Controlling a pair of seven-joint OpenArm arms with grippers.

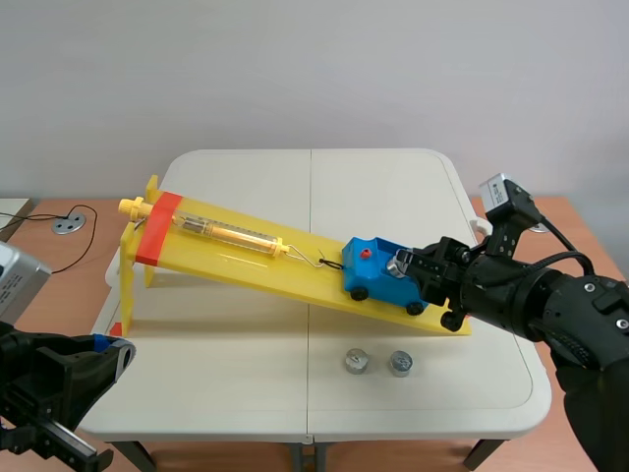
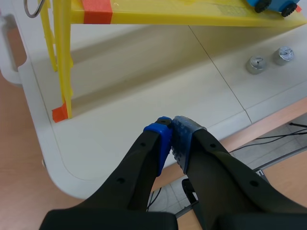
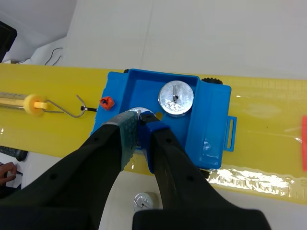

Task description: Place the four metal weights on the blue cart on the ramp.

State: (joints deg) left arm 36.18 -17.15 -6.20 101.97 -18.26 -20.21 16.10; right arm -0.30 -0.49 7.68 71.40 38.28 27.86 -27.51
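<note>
Second placement: right gripper (image 3: 140, 122) clamped on a round silver metal weight (image 3: 139, 111) over the blue plastic cart (image 3: 211, 120); release next.

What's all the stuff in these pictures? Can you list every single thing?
table: one, white, under everything.
ramp: one, yellow with an orange-red band, on the table.
blue cart: one, black wheels, at the ramp's low end.
spring scale: one, yellow and clear, lying on the ramp, hooked to the cart.
metal weights: four, silver; two on the table near the ramp, one in the cart, one gripped above it.
grey disc: one, with a cable, beside the table.
left gripper: black, shut, empty.
right gripper: black, holding a weight.
</note>
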